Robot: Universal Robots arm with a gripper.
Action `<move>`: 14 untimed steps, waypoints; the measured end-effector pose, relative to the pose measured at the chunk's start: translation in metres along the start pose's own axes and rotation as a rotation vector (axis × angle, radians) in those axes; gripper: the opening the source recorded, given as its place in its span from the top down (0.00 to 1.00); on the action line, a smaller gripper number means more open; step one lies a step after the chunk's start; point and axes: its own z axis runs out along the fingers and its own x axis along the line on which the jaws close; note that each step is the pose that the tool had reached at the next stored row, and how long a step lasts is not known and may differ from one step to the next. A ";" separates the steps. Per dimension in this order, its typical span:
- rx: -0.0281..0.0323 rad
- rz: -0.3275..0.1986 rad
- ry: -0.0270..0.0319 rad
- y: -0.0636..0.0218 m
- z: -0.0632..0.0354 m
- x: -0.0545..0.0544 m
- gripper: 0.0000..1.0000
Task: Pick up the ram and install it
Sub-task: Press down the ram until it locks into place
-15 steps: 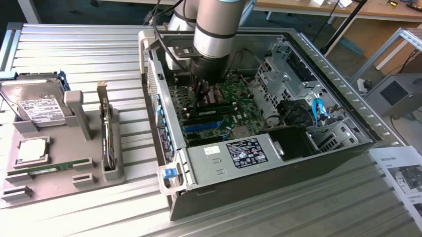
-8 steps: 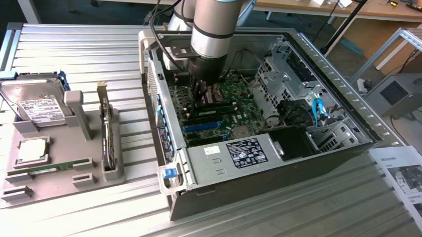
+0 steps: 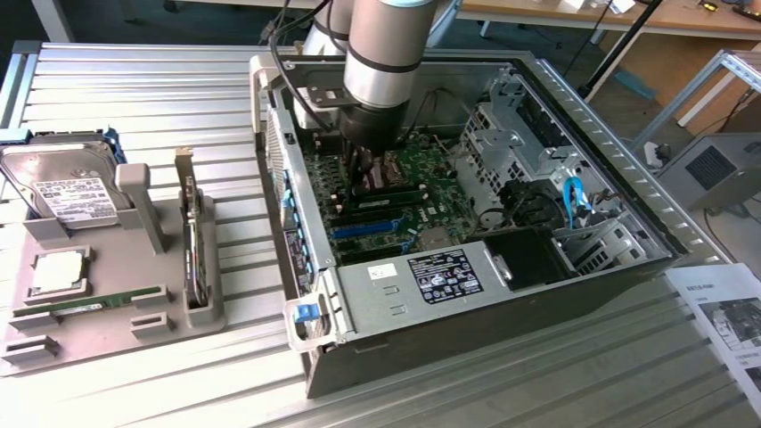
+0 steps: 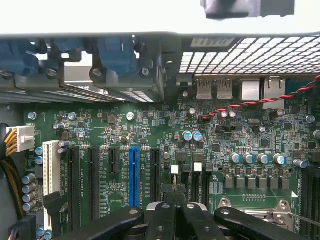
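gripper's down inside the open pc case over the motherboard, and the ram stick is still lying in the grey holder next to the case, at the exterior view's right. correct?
One error: the grey holder sits at the exterior view's left of the case, not its right. The rest holds: in the exterior view the ram lies in that holder, and the gripper is down inside the open case over the motherboard.

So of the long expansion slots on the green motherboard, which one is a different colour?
The blue slot, standing between black slots; the white one sits further out at the row's end.
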 end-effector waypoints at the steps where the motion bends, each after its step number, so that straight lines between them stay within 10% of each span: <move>1: -0.0001 0.000 0.0002 0.0000 0.0002 0.000 0.89; 14: 0.0002 0.000 -0.0003 0.0000 0.0016 0.000 0.89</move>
